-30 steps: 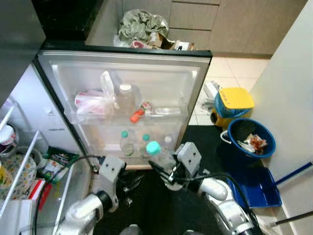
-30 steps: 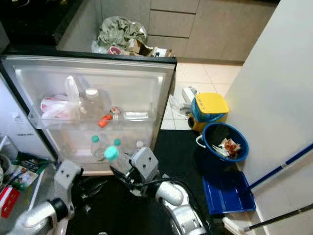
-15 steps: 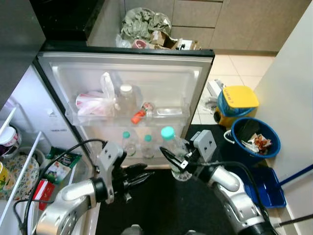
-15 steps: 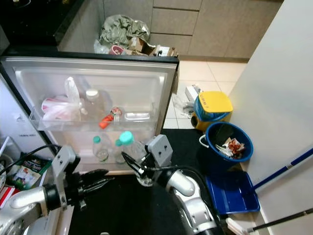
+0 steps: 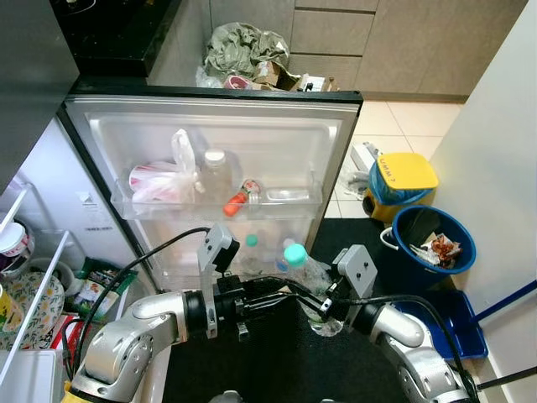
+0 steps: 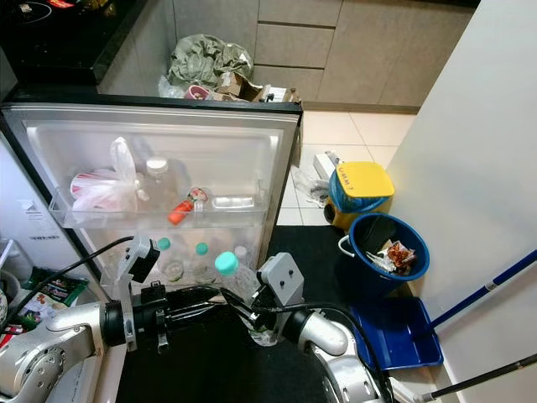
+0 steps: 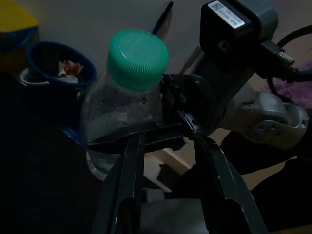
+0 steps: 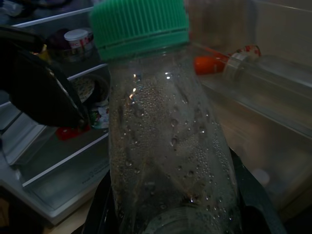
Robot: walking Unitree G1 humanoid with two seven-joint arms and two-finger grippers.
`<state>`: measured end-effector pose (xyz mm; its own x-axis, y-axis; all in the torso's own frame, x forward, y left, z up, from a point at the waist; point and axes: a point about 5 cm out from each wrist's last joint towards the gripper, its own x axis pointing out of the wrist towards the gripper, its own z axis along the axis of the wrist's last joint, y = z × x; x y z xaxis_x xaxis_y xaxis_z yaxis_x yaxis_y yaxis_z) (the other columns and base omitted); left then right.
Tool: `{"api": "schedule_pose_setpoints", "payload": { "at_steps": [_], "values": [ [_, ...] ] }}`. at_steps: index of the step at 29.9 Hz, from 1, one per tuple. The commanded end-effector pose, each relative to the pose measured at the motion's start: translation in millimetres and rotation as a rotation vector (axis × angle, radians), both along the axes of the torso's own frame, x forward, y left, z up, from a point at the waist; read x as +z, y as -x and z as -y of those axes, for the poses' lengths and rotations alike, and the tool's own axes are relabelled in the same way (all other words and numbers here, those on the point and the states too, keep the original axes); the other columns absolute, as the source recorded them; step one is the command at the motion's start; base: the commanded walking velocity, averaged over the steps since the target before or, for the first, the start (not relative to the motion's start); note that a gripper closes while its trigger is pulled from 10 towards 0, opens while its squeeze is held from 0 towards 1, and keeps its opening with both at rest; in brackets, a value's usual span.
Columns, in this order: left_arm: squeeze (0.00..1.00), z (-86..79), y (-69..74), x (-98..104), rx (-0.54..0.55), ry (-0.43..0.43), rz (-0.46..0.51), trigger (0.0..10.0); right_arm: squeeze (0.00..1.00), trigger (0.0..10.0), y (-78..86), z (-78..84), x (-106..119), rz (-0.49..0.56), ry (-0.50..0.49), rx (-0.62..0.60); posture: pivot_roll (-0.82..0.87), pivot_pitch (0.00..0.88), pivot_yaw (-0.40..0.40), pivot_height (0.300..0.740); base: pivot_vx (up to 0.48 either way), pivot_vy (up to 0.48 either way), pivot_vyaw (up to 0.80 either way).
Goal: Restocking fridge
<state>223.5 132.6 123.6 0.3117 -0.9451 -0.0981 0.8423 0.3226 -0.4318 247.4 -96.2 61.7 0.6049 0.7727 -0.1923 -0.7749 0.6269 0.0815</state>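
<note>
- A clear plastic bottle with a green cap [image 5: 295, 253] sits low and centre in the head view, just in front of the open fridge door [image 5: 214, 126] – gripped around its body by the right pincer [image 5: 323, 295], whose fingers are closed on it.
- The left pincer [image 5: 285, 294] reaches in from the lower left with its two black fingers [image 7: 127, 165] parted and close to the bottle, which is not between them; whether they touch it cannot be told. This looks like a hand-over or a two-handed steadying before shelving.
- The bottle is tilted, cap pointing toward the lower door shelf [image 5: 235, 252], where other capped bottles [image 5: 251, 241] already stand – likely the place it is meant for.
- The upper door shelf holds a plastic bag [image 5: 159, 175], a white-capped jar [image 5: 216, 168] and an orange-capped item [image 5: 236, 201].
- At right, a blue bin [image 5: 432, 243] and a yellow-lidded container [image 5: 401, 175] stand on the floor.
- Compared with half a second ago, the left arm has stretched rightward to meet the bottle; before, its pincer hung well short of it.
</note>
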Motion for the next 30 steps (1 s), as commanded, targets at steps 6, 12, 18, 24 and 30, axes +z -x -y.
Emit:
{"api": "schedule_pose_setpoints", "payload": {
  "at_steps": [6,12,18,24,30],
  "values": [
    [0.00,2.8,-2.9,5,0.001,0.074,-0.050,10.0,0.00,10.0,-0.8,5.4,2,0.002,0.001,0.005,-0.02,0.027,-0.064,0.740,0.000,0.000,0.00],
    [0.00,6.2,-9.1,7,0.039,0.089,-0.007,10.0,0.00,10.0,3.0,-1.2,6,-0.012,-0.030,0.054,-0.01,0.031,-0.072,0.740,0.000,0.000,0.00],
    [0.00,11.7,-15.1,8,0.051,0.076,0.027,10.0,0.00,10.0,4.4,-4.6,11,-0.021,-0.062,0.084,-0.01,0.035,-0.077,0.740,0.000,0.000,0.00],
    [0.00,17.1,-16.4,7,0.045,0.061,0.052,10.0,0.00,10.0,4.4,-7.7,13,-0.025,-0.073,0.101,-0.01,0.035,-0.077,0.740,0.000,0.000,0.00],
    [0.00,20.9,-15.9,5,0.050,0.069,0.064,0.0,0.00,10.0,4.7,-10.0,15,-0.031,-0.077,0.108,-0.01,0.040,-0.090,0.740,0.000,0.000,0.00]
  ]
}}
